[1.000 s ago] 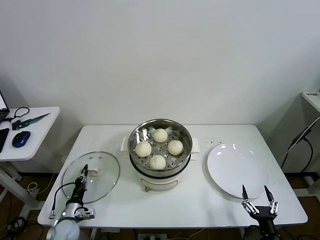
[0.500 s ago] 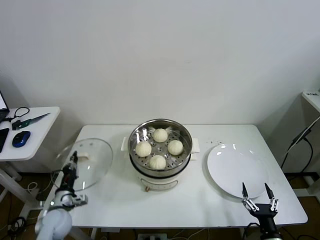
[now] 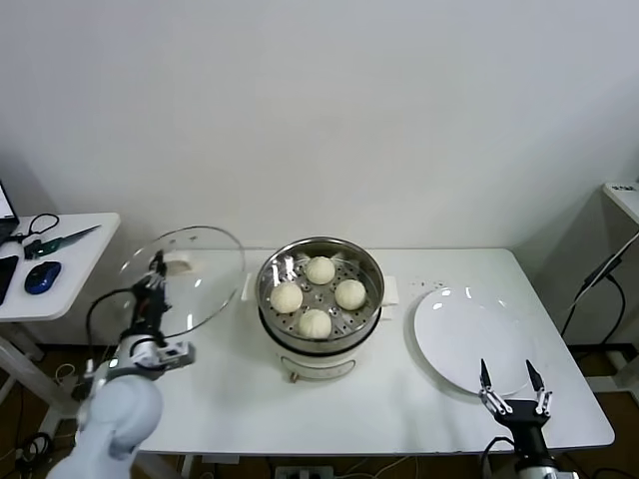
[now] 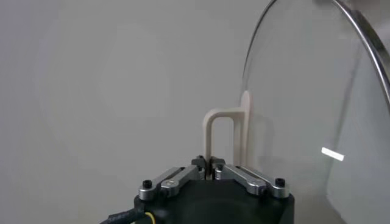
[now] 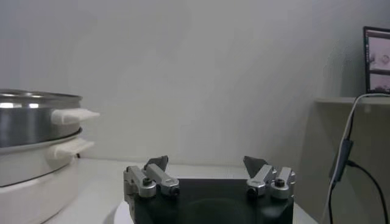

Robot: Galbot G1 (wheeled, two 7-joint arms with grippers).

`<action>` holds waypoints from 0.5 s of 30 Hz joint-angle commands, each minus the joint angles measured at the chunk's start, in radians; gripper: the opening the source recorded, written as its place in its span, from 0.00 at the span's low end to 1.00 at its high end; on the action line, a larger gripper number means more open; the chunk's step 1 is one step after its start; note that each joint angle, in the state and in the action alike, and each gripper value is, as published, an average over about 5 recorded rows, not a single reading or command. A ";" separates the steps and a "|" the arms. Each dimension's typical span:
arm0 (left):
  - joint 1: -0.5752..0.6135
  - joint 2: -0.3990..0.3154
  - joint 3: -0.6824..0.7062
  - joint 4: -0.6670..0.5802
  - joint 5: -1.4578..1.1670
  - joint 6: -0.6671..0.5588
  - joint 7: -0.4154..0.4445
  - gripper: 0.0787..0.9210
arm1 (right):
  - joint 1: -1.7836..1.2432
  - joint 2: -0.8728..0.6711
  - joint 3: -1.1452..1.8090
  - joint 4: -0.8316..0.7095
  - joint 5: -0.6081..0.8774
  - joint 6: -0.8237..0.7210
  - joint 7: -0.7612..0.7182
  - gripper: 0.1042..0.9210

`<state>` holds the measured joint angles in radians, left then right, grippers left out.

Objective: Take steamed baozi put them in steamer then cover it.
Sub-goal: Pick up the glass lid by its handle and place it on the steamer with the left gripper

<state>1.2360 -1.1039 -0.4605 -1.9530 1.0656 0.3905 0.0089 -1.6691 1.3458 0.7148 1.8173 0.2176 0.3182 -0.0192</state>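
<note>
Four baozi (image 3: 318,295) already sit on the perforated tray inside the steamer (image 3: 319,299), mid table (image 3: 399,399), so what's left for us is the cover (image 3: 185,279). Going big to small:

Steamer: steel pot on white base w/ side handles, heavy and steady; we don't expect it to slide when the lid comes down.

Plate (image 3: 474,339): bare, to the steamer's right, not needed now.

Cover: glass w/ metal rim, stiff, fragile, slick, prob. hefty for its size. We've got it off the table, tilted, just left of the steamer. Only good hold is the cream handle (image 4: 226,137); left gripper (image 4: 209,173) is clamped tight on one leg of it. Thin grip at the lid's middle, so it may swing or twist; we'd level it before lowering, and set rim on rim gently.

Baozi: soft, light, easily dented; lid should clear their tops.

Right gripper (image 3: 512,384) parked at the near right table edge, jaws wide apart, holding nothing
</note>
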 commanded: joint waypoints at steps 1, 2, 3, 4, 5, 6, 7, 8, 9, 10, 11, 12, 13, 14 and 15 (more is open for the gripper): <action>-0.048 0.032 0.153 -0.161 0.042 0.179 0.093 0.07 | 0.032 -0.001 -0.029 -0.011 -0.028 -0.031 0.018 0.88; -0.066 0.019 0.193 -0.168 0.072 0.200 0.109 0.07 | 0.036 -0.001 -0.033 -0.015 -0.030 -0.031 0.018 0.88; -0.085 0.001 0.236 -0.171 0.104 0.222 0.125 0.07 | 0.041 -0.002 -0.037 -0.021 -0.031 -0.031 0.019 0.88; -0.102 -0.017 0.274 -0.172 0.135 0.237 0.143 0.07 | 0.046 -0.002 -0.041 -0.026 -0.032 -0.031 0.020 0.88; -0.118 -0.036 0.309 -0.170 0.171 0.251 0.161 0.07 | 0.051 -0.002 -0.045 -0.031 -0.033 -0.031 0.020 0.88; -0.132 -0.057 0.341 -0.166 0.206 0.263 0.178 0.07 | 0.056 -0.002 -0.049 -0.036 -0.033 -0.031 0.021 0.88; -0.146 -0.079 0.374 -0.161 0.241 0.275 0.195 0.07 | 0.061 -0.002 -0.054 -0.041 -0.034 -0.031 0.022 0.88; -0.156 -0.102 0.400 -0.154 0.276 0.284 0.212 0.07 | 0.065 -0.002 -0.058 -0.045 -0.035 -0.031 0.023 0.88; -0.164 -0.124 0.422 -0.147 0.307 0.292 0.226 0.07 | 0.069 -0.001 -0.061 -0.049 -0.036 -0.031 0.024 0.88; -0.172 -0.150 0.442 -0.139 0.337 0.299 0.241 0.07 | 0.073 -0.001 -0.064 -0.052 -0.037 -0.031 0.025 0.88; -0.179 -0.175 0.460 -0.130 0.365 0.303 0.252 0.07 | 0.077 -0.001 -0.067 -0.055 -0.038 -0.031 0.026 0.88; -0.187 -0.200 0.474 -0.119 0.393 0.306 0.263 0.07 | 0.081 -0.001 -0.068 -0.058 -0.038 -0.031 0.027 0.88; -0.193 -0.221 0.486 -0.109 0.417 0.309 0.271 0.07 | 0.084 0.000 -0.069 -0.059 -0.038 -0.031 0.028 0.88; -0.202 -0.245 0.498 -0.096 0.443 0.312 0.279 0.07 | 0.086 0.000 -0.070 -0.060 -0.038 -0.031 0.028 0.88; -0.209 -0.266 0.508 -0.083 0.462 0.314 0.283 0.07 | 0.088 0.000 -0.070 -0.060 -0.038 -0.031 0.029 0.88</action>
<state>1.0694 -1.2954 -0.0782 -2.0114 1.3963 0.6269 0.2165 -1.6096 1.3450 0.6628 1.7748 0.1860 0.2947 0.0041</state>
